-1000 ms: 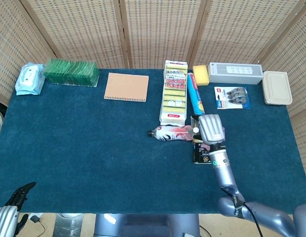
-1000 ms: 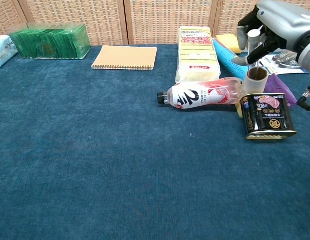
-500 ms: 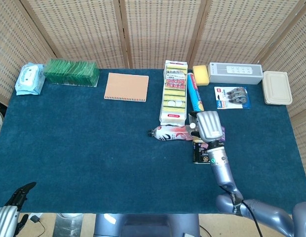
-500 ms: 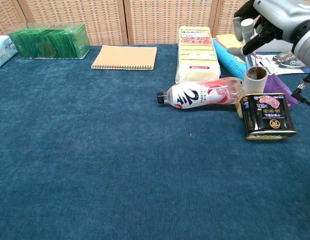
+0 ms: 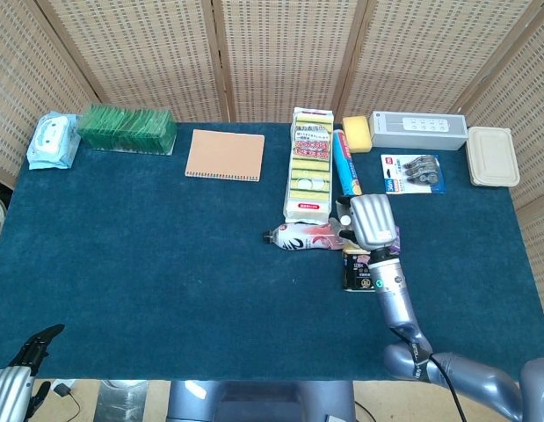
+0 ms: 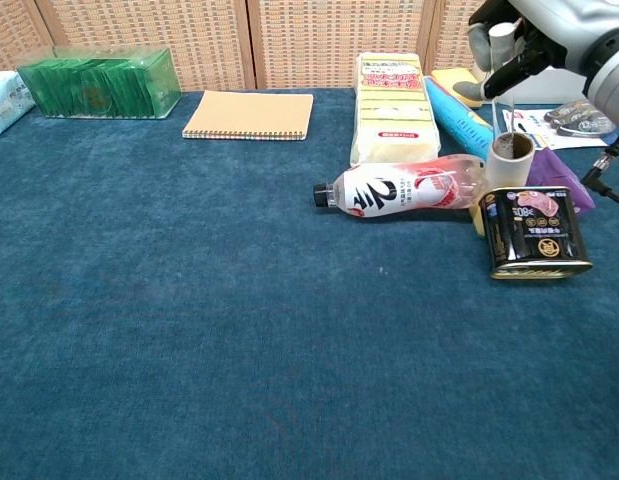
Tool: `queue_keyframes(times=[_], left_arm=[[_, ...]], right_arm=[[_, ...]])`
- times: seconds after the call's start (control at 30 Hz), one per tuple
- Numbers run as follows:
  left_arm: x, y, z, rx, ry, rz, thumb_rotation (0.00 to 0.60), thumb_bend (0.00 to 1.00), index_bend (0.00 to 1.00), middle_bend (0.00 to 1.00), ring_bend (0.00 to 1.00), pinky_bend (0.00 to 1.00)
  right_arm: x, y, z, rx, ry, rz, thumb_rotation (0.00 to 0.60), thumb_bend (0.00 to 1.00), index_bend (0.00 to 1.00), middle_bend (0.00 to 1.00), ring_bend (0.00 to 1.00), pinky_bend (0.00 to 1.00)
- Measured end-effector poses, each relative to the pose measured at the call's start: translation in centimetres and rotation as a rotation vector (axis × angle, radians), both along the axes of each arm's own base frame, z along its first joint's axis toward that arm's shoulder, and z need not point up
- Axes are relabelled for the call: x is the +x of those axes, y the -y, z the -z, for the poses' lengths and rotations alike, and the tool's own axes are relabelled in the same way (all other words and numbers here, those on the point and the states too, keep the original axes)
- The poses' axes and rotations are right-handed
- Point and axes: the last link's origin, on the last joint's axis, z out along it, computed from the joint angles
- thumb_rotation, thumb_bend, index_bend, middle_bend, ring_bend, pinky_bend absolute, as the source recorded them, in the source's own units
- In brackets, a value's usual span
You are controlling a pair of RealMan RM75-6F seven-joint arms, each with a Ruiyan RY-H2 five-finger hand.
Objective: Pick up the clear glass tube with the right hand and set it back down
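The right hand hung above the right part of the table, its fingers closed around the top of the clear glass tube; the tube hung upright from that grip, its white-capped top among the fingers and its lower end at or inside the open mouth of a small white cup, though whether it touched the cup could not be told. In the head view the same right hand covered the tube except for its white top, which showed just left of the hand. The cup stood just behind a black tin lying on the blue table cloth, and touching the base end of a plastic bottle that lay on its side with its dark cap pointing left; a purple packet showed behind the tin. Farther back lay a tall yellow-and-white package, a blue roll beside it, an orange notebook, and a green box at the far left. The left hand sat low at the near left corner, off the table edge, dark fingers apart and holding nothing.
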Motion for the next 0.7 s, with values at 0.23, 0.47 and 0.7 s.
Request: queue_keyframes(times=[0.23,0.47,0.7], left_arm=[[0.0,0.0,0.0,-0.002,-0.001,-0.002,0.6,0.2,0.11,0.17,0.16,0.34],[-0.1,0.0,0.1,-0.008,0.0,-0.002,0.6,0.2,0.11,0.17,0.16,0.34],[-0.1,0.1,0.1,-0.008,0.0,-0.002,0.6,0.2,0.11,0.17,0.16,0.34]], right_arm=[[0.2,0.2,-0.3,-0.014,0.002,-0.009,0.6,0.35,0.78,0.89,1.0,1.0],[0.6,0.6,-1.1,-0.031,0.024,-0.013,0.6,0.35,0.79,0.89,1.0,1.0],[1.2,0.9,-1.7,-0.046,0.042,-0.022,0.6,0.35,0.79,0.89,1.0,1.0]])
